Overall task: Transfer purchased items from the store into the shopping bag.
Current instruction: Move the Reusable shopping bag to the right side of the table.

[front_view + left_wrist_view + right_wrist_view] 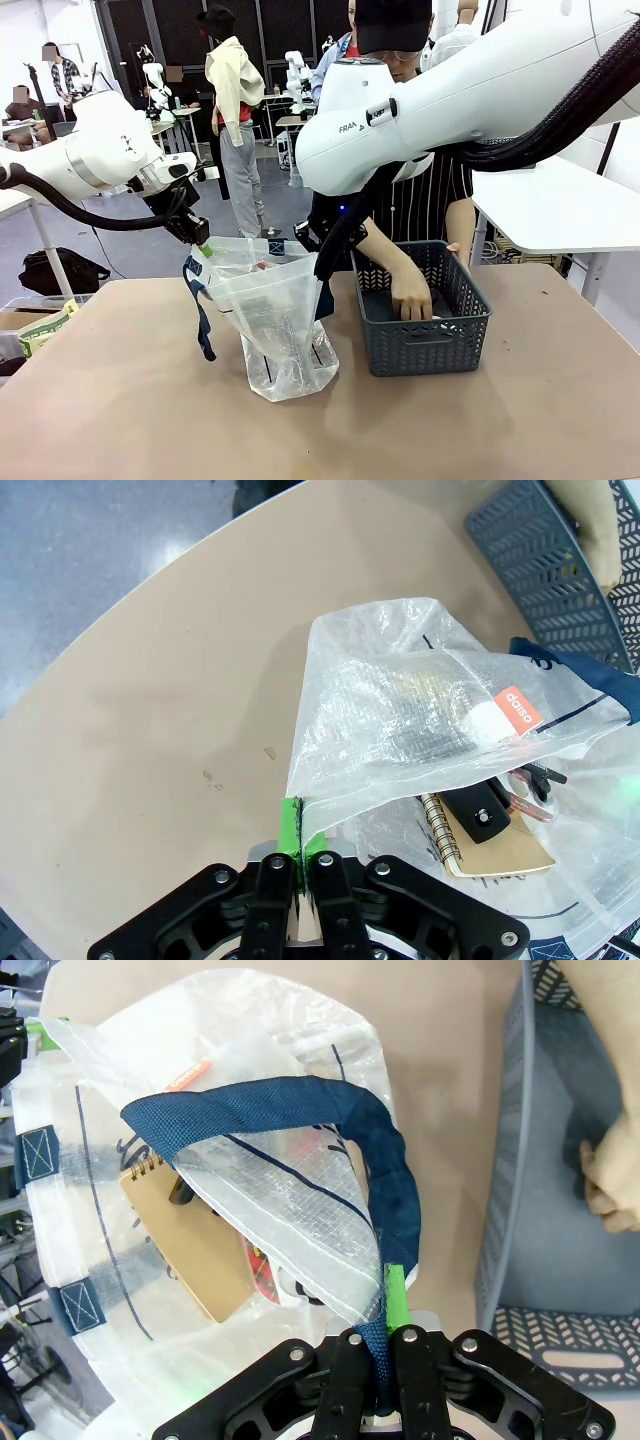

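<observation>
Here left gripper (300, 832) is pinched shut on the left rim of the shopping bag (275, 330), which stands left of centre on the table (120, 400) with a spiral notebook (195, 1250) inside; right gripper (390, 1300) clamped tight on its navy handle (300, 1110); basket (425, 345) just right, person's hand (410, 298) inside it

A: Is there any text here that one can read?
B: Yes. An orange label (517, 710) at the shopping bag (370, 660) carries the white word "daiso". If it sits on the plastic or behind it, I cannot tell.
A: Anything more?
B: The white right arm (480, 90) shows the dark letters "FRA" near its joint.
</observation>
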